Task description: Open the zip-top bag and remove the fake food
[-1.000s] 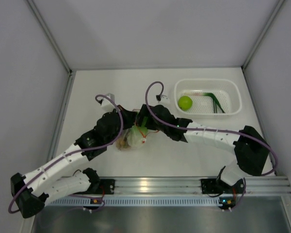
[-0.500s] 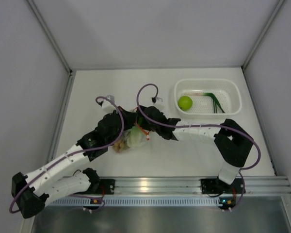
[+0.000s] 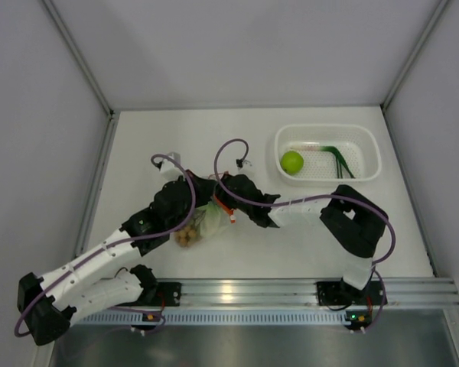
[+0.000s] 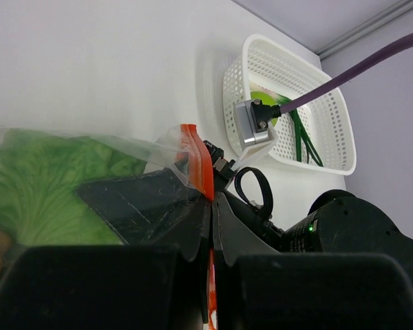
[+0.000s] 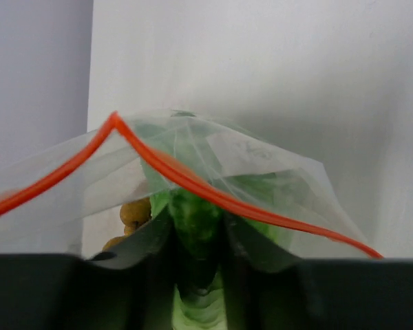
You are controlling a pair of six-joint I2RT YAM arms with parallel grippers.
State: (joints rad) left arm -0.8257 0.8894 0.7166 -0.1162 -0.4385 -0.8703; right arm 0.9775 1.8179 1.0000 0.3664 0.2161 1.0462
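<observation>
Left gripper (image 4: 212, 203): we see it clenched tight on the orange zip strip (image 4: 197, 167) of the zip-top bag (image 3: 206, 218).
Right gripper (image 5: 198, 221): its two fingers are close together, grasping the lettuce (image 5: 193, 199) at the mouth of the bag. We cannot tell if any clear plastic is caught in there too.
Zip-top bag: it sits near the middle of the counter (image 3: 153, 145), a little toward the left edge and the near edge. It is right between our two grippers.
Bag mouth: the orange strip bends up into a pointy peak in the right wrist view, and the two sides are apart.
Lettuce: green and leafy, and most of it is inside the bag.
Brown balls (image 3: 185, 236): we see them through the clear plastic, at the end of the bag closest to the near edge.
Green fruit (image 3: 291, 161): it lies in the white basket (image 3: 367, 145) by the far right corner, well apart from the bag.
Thin green stalks (image 3: 340, 162): they lie in the basket too, near the fruit.
</observation>
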